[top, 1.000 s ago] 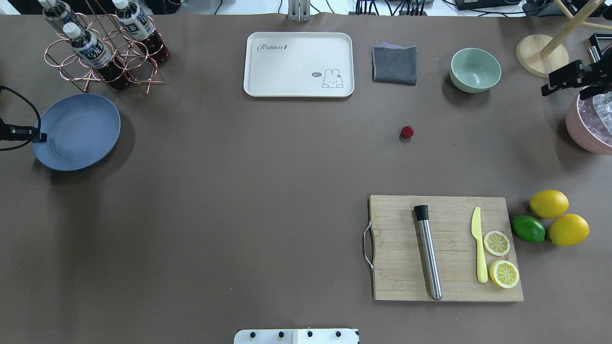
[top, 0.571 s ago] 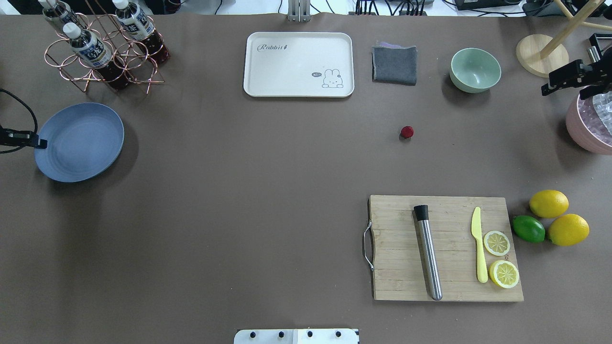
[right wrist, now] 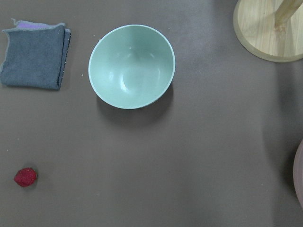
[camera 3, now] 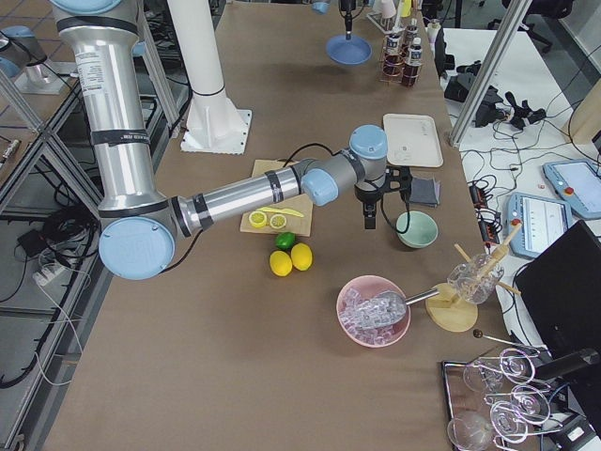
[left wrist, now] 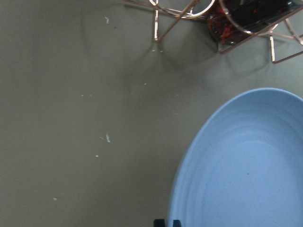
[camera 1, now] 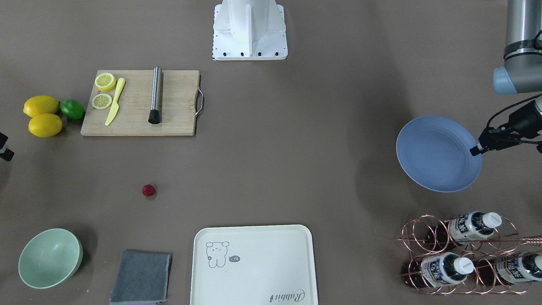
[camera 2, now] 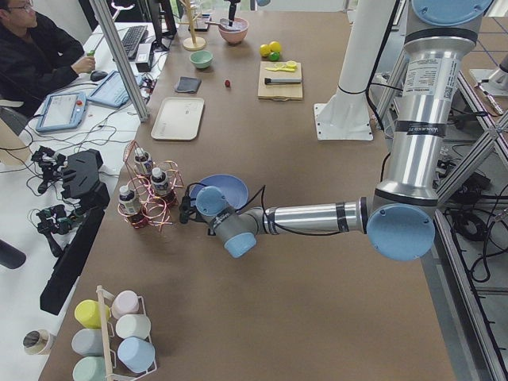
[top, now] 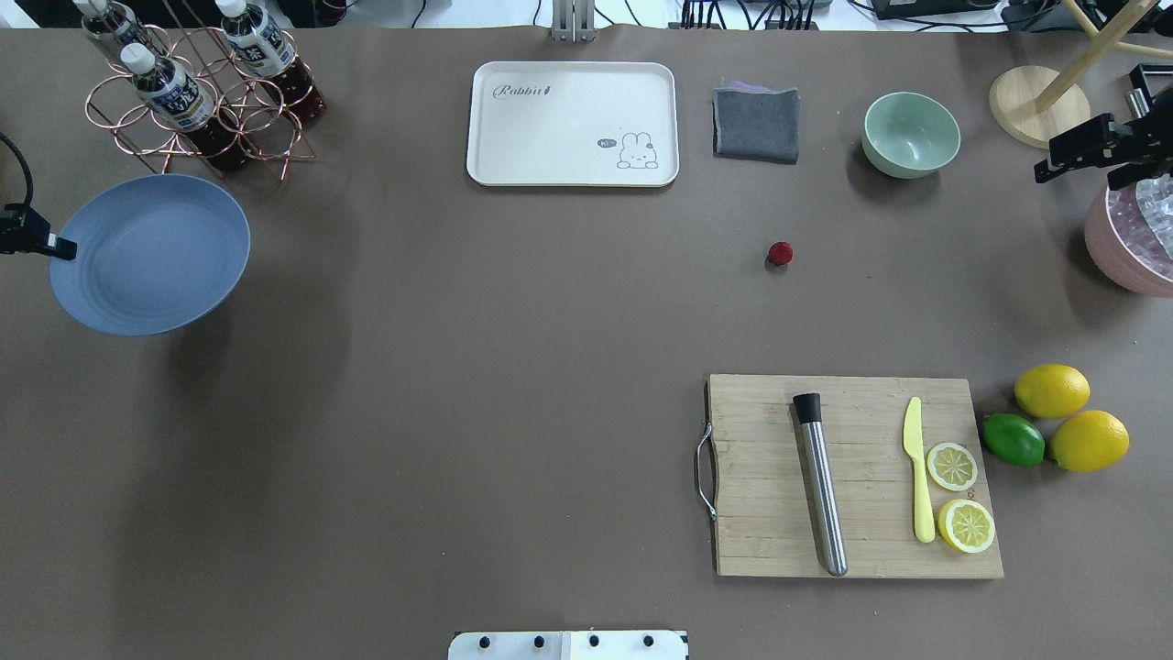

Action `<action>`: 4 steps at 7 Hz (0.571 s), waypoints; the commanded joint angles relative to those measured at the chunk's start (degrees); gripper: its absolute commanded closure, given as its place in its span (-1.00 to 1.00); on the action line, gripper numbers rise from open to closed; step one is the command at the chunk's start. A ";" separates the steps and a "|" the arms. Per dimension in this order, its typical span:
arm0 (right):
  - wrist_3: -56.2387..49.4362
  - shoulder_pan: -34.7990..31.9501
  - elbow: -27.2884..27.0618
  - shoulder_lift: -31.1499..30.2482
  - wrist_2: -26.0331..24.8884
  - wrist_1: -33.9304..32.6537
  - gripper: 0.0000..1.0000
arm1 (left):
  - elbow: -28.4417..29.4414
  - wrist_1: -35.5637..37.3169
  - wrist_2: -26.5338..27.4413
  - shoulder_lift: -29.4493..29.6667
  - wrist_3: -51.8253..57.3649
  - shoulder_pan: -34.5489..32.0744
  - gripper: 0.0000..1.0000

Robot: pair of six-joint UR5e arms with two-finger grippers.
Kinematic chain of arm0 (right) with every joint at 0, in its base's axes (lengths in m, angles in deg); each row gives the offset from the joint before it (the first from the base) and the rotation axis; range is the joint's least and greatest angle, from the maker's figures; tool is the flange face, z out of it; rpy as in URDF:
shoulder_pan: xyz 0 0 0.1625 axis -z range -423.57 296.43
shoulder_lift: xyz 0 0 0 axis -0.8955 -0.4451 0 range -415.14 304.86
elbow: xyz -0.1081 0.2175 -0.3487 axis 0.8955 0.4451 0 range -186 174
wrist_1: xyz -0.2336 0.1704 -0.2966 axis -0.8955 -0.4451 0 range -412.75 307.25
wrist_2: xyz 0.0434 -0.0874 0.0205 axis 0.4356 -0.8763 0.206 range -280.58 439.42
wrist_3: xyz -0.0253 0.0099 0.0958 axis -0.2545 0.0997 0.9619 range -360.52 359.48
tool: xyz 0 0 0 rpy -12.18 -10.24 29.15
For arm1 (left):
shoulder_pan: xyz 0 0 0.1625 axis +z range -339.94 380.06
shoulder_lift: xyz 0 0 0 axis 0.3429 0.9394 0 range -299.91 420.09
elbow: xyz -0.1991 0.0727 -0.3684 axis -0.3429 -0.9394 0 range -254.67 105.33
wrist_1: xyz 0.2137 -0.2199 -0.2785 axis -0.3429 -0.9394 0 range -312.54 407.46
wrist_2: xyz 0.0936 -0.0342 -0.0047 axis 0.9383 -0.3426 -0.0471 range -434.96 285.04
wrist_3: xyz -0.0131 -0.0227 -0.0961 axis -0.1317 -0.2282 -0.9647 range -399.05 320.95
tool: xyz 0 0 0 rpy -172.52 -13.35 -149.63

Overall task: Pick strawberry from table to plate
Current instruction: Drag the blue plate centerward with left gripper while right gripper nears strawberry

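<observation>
The small dark-red strawberry [top: 780, 254] [camera 1: 148, 190] [right wrist: 25, 177] lies alone on the brown table [top: 458, 367], right of centre. At the far left, my left gripper [top: 57, 246] [camera 1: 476, 149] is shut on the rim of the blue plate [top: 151, 255] [camera 1: 438, 154] [left wrist: 246, 165]. The plate hangs above the table with its shadow cast off to the side. My right gripper [top: 1045, 170] hovers at the right edge near the mint bowl, well away from the strawberry. Its fingers do not show clearly.
A copper bottle rack [top: 197, 92] stands just behind the plate. A cream tray [top: 573, 124], grey cloth [top: 757, 124] and mint bowl [top: 911, 134] line the back. A cutting board [top: 852, 477] with tools, lemons [top: 1052, 390] and a pink ice bowl [top: 1132, 252] fill the right side.
My left gripper has lifted the plate off the table, so it looks larger and its shadow has spread to the right. The strawberry and the right arm have stayed put.
</observation>
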 commanded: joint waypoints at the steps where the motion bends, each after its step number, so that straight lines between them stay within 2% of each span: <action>1: -0.07 1.02 -0.07 0.04 -1.03 0.03 -1.00 | -7.63 2.77 -0.63 0.24 -9.60 1.55 1.00; 2: 0.02 2.86 -0.07 0.30 -3.30 0.03 -1.00 | -11.40 2.59 0.59 0.15 -15.75 4.79 1.00; 4: 4.56 7.16 0.72 4.06 -6.56 -0.06 -1.00 | -18.18 2.94 9.78 1.02 -27.26 14.08 1.00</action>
